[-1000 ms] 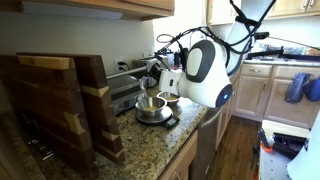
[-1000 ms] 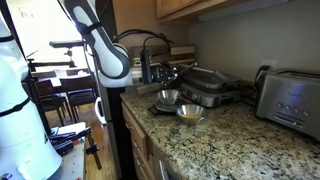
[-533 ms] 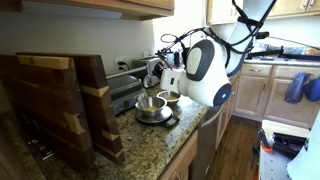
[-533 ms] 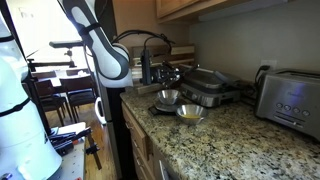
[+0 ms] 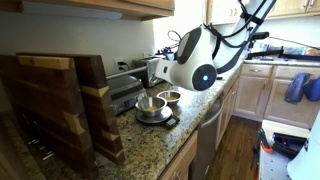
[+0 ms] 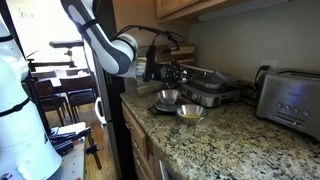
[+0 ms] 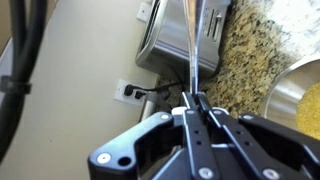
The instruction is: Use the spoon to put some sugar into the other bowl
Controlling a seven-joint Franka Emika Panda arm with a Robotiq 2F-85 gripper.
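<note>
Granite counter point(image 6: 235, 140), apparently a kitchen.

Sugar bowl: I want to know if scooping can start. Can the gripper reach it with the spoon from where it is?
Probably yes. Nothing stands over the sugar-filled bowl, and the gripper, shut on the spoon, hangs close by, a little higher.

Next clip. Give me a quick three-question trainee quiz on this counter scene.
1. True or false: the tool is shut on the spoon by its handle.
2. How many bowls stand on the counter?
3. In an exterior view, the bowl with yellowish contents is: A nearer the camera than the other bowl; B behind it; C stacked inside it.
Key: 1 true; 2 two; 3 A.
</note>
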